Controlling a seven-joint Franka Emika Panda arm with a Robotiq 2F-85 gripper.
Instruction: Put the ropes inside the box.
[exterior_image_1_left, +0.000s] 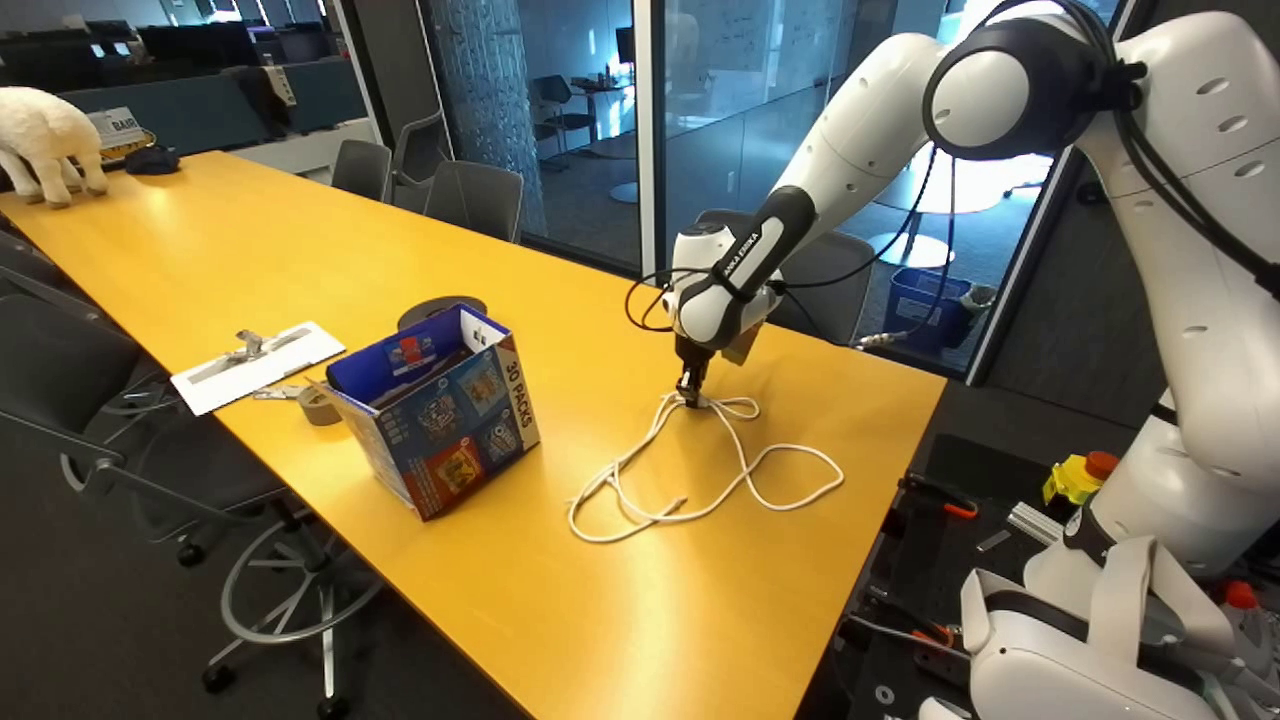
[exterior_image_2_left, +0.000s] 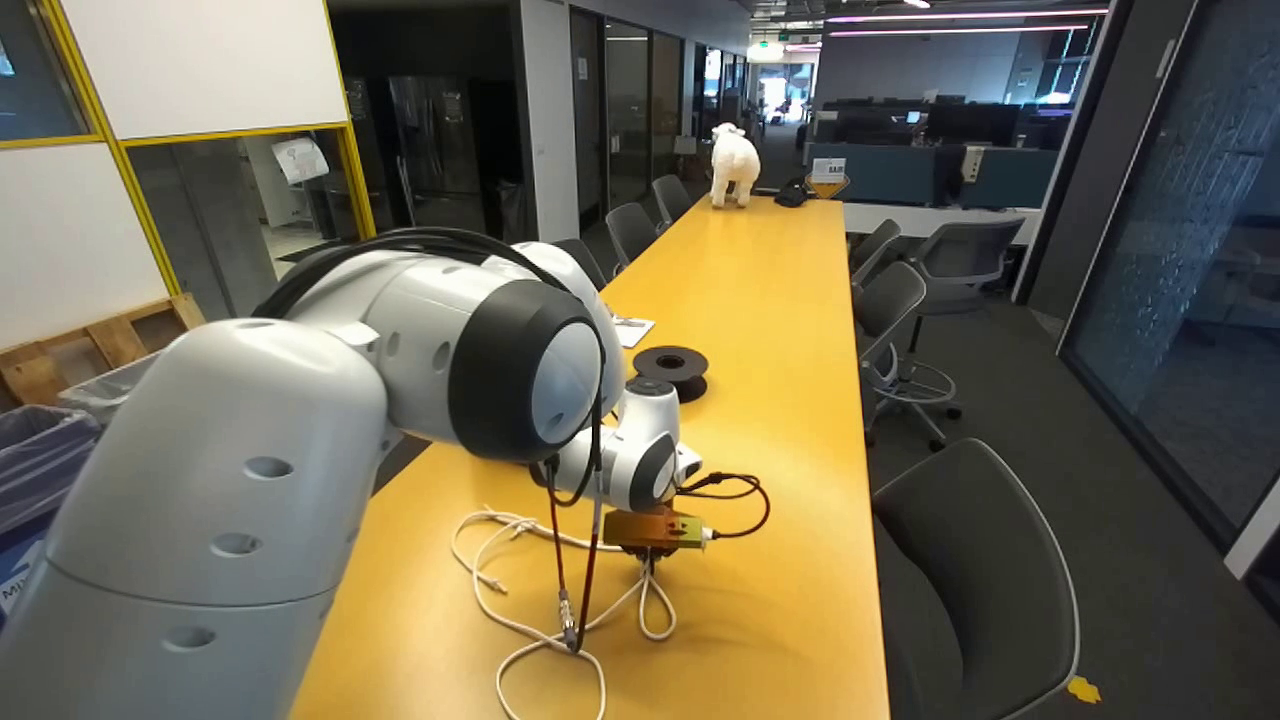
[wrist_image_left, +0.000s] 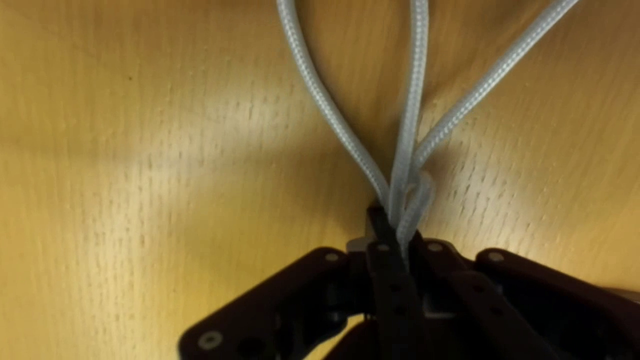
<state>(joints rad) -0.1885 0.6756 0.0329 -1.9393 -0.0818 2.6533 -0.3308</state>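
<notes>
- "30 PACKS": on the blue cardboard box (exterior_image_1_left: 455, 420), which stands left of the Franka Emika Panda arm (exterior_image_1_left: 865, 125) in an exterior view. The words run down its right-hand panel; the print among the coloured pictures on its near side is too small to read.
- "ANKA EMIKA": in the same view, on the arm's link just above the wrist. The start of the first word is unclear.
- "BAIR": on the white sign (exterior_image_1_left: 118, 122) at the far end of the table (exterior_image_1_left: 600, 620).
- "MI": on a pale label (exterior_image_2_left: 14, 592) on the blue bin (exterior_image_2_left: 25, 550), near left in an exterior view, partly hidden.
</notes>
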